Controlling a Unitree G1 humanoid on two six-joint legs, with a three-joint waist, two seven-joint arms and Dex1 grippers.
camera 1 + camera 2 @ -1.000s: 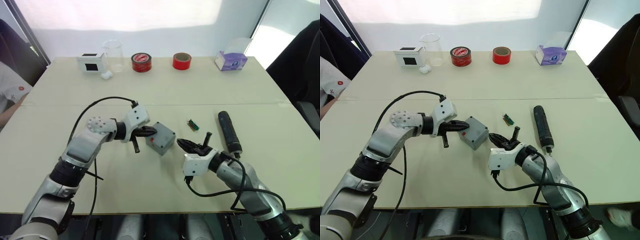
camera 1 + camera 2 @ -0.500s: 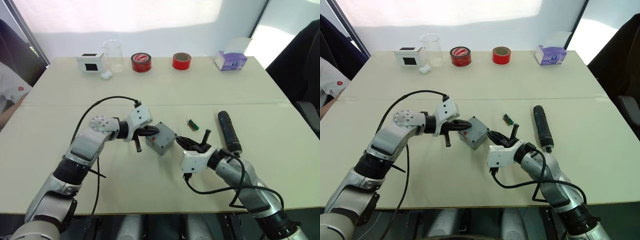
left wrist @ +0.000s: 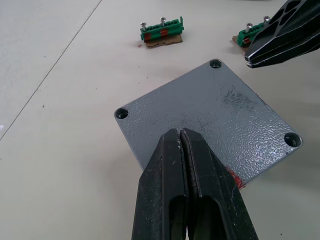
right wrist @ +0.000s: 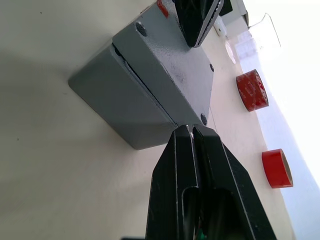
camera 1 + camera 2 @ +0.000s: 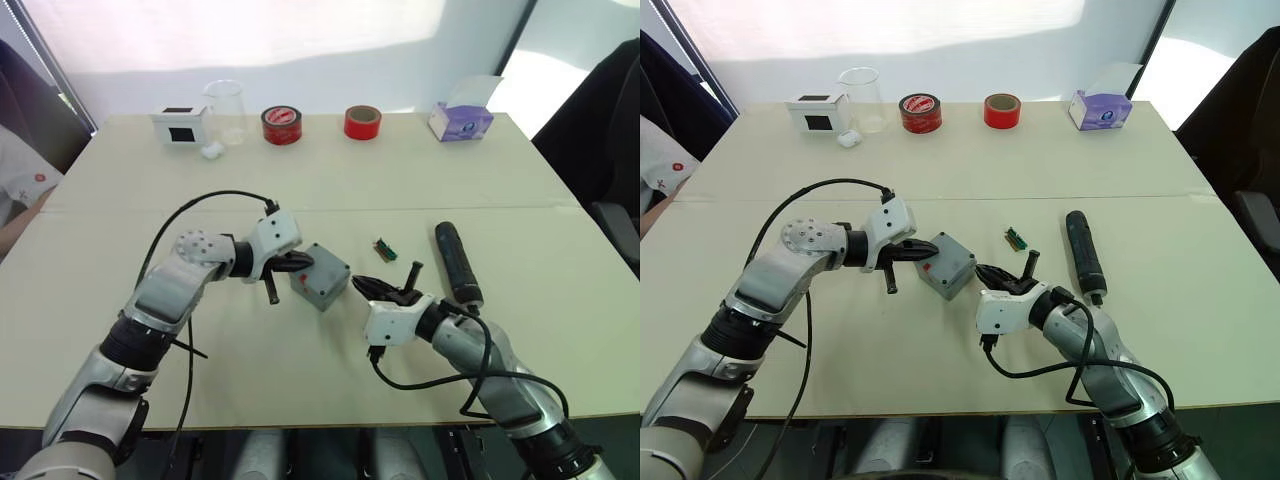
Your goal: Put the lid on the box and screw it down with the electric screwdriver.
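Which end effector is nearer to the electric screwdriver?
Right. The right end effector is between the box and the electric screwdriver; the left end effector is at the box's left side.

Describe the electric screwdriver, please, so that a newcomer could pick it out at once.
Start from the beige table, then find the robot's right hand near the front edge. Just beyond and outboard of it lies the electric screwdriver, flat and untouched. It is the only long black cylinder; the gray box is squat and square.

text: none legible | labels: none | numbers: none
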